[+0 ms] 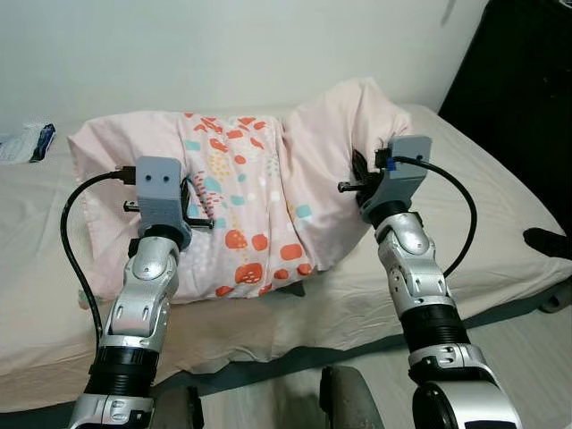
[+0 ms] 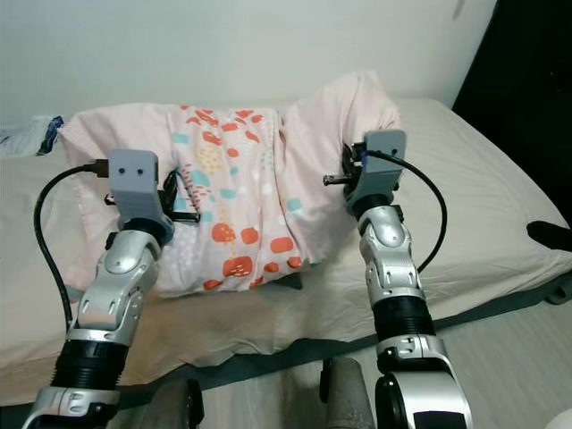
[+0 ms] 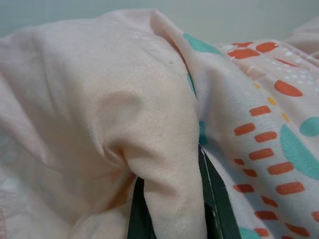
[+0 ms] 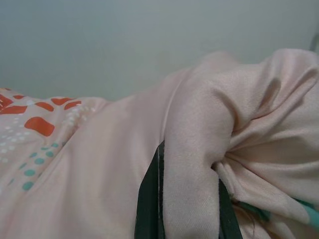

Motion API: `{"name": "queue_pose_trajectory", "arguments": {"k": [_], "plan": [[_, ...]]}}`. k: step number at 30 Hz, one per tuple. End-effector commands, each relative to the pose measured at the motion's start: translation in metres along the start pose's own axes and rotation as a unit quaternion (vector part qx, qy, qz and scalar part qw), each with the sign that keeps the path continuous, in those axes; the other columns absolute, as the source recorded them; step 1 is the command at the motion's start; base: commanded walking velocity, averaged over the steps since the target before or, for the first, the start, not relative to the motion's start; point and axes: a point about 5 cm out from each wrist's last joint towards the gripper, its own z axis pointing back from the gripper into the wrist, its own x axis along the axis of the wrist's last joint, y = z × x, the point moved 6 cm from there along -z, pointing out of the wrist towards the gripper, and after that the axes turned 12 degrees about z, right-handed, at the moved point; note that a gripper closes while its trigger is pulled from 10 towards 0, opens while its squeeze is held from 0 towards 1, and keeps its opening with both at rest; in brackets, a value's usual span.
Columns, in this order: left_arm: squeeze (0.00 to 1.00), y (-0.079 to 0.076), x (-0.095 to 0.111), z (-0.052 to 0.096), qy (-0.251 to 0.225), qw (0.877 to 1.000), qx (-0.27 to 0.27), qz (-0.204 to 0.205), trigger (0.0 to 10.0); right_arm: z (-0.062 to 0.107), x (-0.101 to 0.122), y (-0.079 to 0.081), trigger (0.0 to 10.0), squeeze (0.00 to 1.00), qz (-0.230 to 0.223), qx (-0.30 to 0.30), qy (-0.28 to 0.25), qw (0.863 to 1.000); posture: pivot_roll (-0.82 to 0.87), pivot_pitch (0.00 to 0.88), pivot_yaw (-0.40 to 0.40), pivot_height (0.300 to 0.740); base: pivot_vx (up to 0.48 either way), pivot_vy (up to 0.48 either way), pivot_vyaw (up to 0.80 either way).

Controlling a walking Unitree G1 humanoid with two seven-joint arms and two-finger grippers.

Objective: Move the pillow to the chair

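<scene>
A wide bed (image 1: 500, 206) with a beige sheet takes most of the scene, and a pale wall (image 1: 223, 45) stands behind it on the far side. At the right there is a dark area (image 1: 527, 80), too dark to say what it is.

The pillow (image 1: 259, 197) is held up over the middle of the bed. It is pale pink, with a central band of orange, red and teal shapes. Its right end is lifted higher than the rest and is bunched, and its near edge comes close to the near edge of the mattress.

Two silver arms come from the near side. The left arm (image 1: 143, 304) reaches to the left part of the pillow, the right arm (image 1: 420, 286) to the right part. Each one carries a grey camera box at the wrist with a black cable in a loop.

The left gripper (image 3: 172, 209) is closed on a fold of the pink cloth; in the left wrist view the fold passes between the two black fingers (image 3: 219, 204). The right gripper (image 4: 187, 204) pinches a fold of the pillow in the same way, with the cloth squeezed between its dark fingers (image 4: 149, 199).

On the far left of the bed lies a small white and blue packet (image 1: 27, 141), well apart from the pillow. A small dark object (image 1: 547, 241) is at the right edge of the bed; what it is I cannot tell.
</scene>
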Motion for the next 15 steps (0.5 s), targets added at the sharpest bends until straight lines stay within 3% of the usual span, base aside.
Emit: {"name": "queue_pose_trajectory", "arguments": {"k": [1, 15], "plan": [[0.0, -0.0184, 0.0109, 0.001, -0.025, 0.999, -0.036, -0.013, 10.0, -0.0004, 0.008, 0.0143, 10.0, 0.0, 0.011, 0.021, -0.012, 1.0, 0.0, 0.0, -0.075, 0.616, 0.0, 0.0, 0.0], [0.0, -0.0158, 0.0094, 0.0005, -0.027, 0.999, -0.027, -0.005, 10.0, 0.0018, 0.0086, 0.0175, 10.0, 0.0, 0.012, 0.026, -0.009, 1.0, -0.01, 0.0, -0.082, 0.656, 0.0, 0.0, 0.0]]}}
